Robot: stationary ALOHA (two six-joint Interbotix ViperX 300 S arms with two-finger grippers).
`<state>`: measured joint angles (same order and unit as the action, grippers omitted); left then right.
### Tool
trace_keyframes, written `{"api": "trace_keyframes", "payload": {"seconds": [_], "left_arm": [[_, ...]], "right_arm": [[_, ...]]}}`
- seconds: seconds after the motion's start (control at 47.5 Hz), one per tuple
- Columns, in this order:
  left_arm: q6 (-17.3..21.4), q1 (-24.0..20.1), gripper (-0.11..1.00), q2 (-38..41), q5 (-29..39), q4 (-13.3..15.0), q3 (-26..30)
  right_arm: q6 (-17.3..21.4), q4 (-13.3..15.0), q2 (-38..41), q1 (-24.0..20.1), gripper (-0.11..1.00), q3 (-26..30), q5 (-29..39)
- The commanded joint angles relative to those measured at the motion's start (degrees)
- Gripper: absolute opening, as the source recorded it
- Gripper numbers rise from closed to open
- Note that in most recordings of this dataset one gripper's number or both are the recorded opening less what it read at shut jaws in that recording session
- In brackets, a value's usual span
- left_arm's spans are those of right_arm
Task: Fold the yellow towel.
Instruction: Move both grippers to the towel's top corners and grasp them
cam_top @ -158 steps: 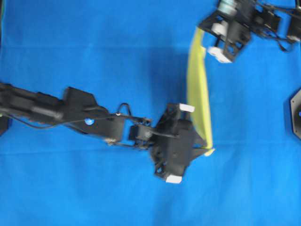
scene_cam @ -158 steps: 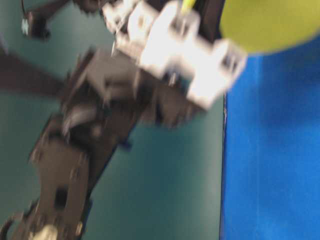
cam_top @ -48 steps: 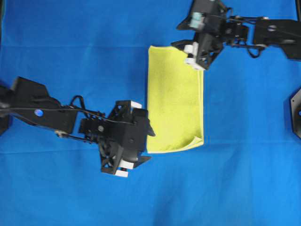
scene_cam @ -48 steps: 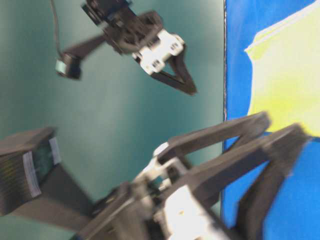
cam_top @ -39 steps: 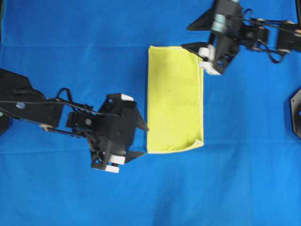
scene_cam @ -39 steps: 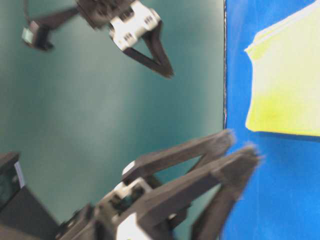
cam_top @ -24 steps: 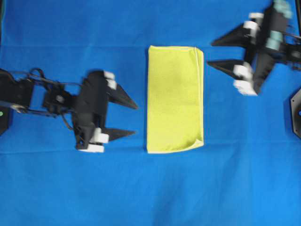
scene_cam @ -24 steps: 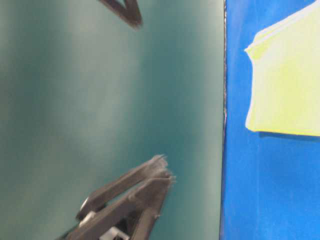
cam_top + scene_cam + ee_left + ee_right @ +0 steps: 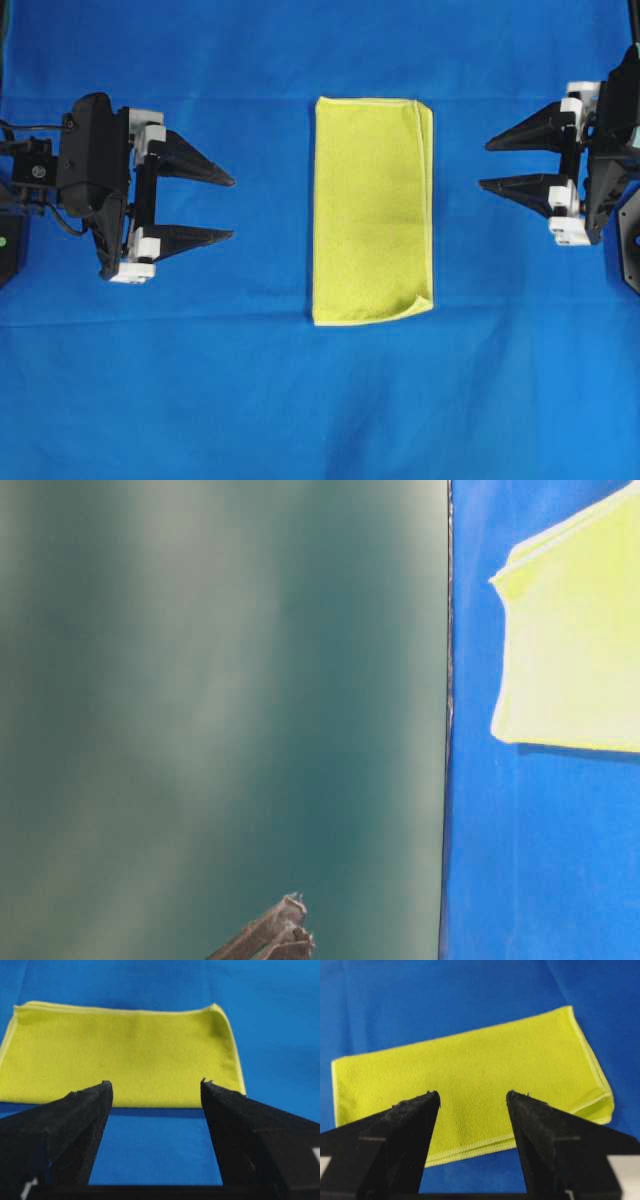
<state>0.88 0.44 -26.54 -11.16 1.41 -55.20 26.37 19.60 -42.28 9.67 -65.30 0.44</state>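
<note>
Yellow-green microfibre towel [image 9: 371, 210] lies doubled into a narrow rectangle, mid-way across the large blue cloth [image 9: 300, 400] (one lower corner slightly lifted). Folding looks essentially done. Left gripper [image 9: 228, 208] and right gripper [image 9: 485, 165] stand well apart, both spread wide, empty.

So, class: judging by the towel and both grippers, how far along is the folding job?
Done: the yellow towel lies folded in half, a neat rectangle on the blue cloth. In hand: nothing; the left gripper and right gripper stand open, clear of it. Left: at most a second fold.
</note>
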Motion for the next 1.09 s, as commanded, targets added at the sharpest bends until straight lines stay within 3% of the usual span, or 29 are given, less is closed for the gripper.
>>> {"api": "trace_keyframes", "payload": {"seconds": [0.0,0.231,0.4,0.799,1.073], "left_arm": [[0.1,-0.3,0.68,0.0,-0.7,0.0,0.9],[0.1,-1.0,0.68,1.6,-1.6,0.0,2.2],[0.7,-3.3,0.68,7.1,-1.4,0.0,7.0],[1.9,-16.3,0.68,23.0,-0.7,0.0,16.1],[1.9,-20.7,0.68,34.8,-4.7,0.0,20.5]], "right_arm": [[-0.2,0.1,0.2,-0.1,0.60,1.0,-0.9],[0.0,-0.1,0.9,0.2,0.60,2.8,-0.2],[-0.5,0.1,5.0,3.0,0.60,7.2,2.6],[-1.1,5.8,25.3,14.0,0.60,16.0,7.1],[-1.1,6.1,37.4,17.3,0.60,18.0,2.3]]}}
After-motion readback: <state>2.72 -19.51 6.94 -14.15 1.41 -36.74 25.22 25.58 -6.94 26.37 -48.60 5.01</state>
